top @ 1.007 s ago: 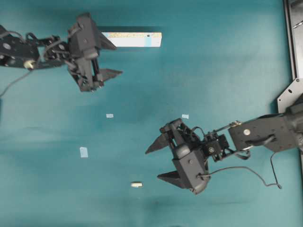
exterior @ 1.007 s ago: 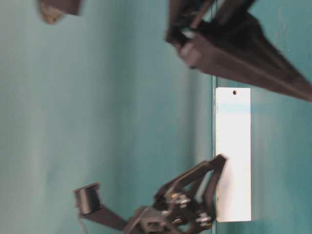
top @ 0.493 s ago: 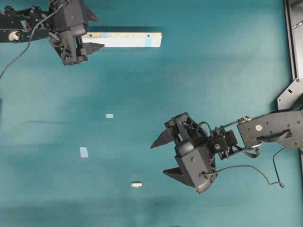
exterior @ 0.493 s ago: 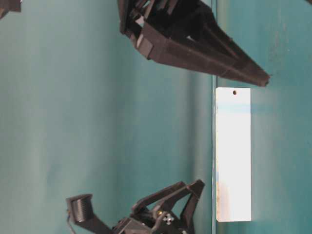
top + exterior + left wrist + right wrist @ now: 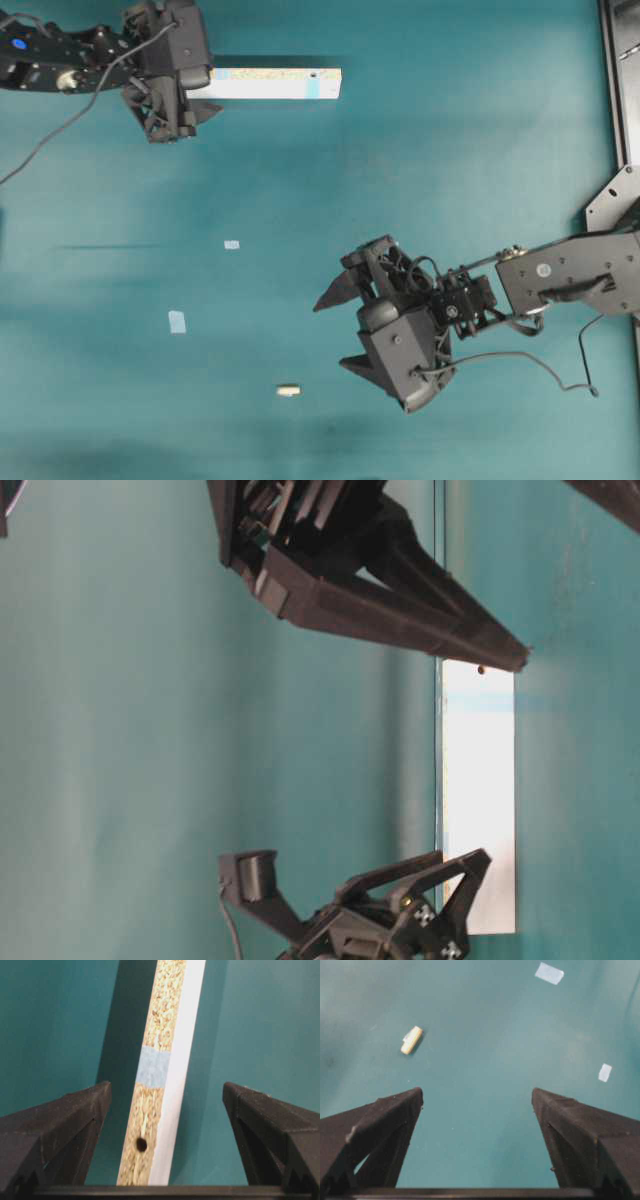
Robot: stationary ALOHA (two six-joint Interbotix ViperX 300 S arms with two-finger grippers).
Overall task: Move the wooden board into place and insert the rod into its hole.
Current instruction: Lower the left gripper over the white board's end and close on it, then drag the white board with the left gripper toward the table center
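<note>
Teal bench (image 5: 480,130) all over, and not much on it: one wooden board (image 5: 275,83), one rod (image 5: 288,390), and three little pale blue tape squares lying loose on the cloth, plus a blue tape band (image 5: 153,1066) stuck on the board's edge. Two claws, both spread wide and pinching nothing. Using the board as the landmark: it stands on its long edge at the far side of the bench in the overhead view, speckled chipboard edge facing up, whitish face toward the middle of the bench. The left claw (image 5: 185,105) sits right at the board's left end, and in the left wrist view the board runs straight up the gap between the two fingers (image 5: 60,1125) without touching either one. One hole (image 5: 141,1144) shows in the chipboard edge just below the tape band in that view; from the overhead view there's another dark hole near the board's right end. The right claw (image 5: 340,330) is well apart from the board, out over bare cloth on the near side of the bench. The rod lies flat even further from the board, just left of the right claw's tips, not touching them. Tape squares (image 5: 177,321) are scattered between the board and the rod.
</note>
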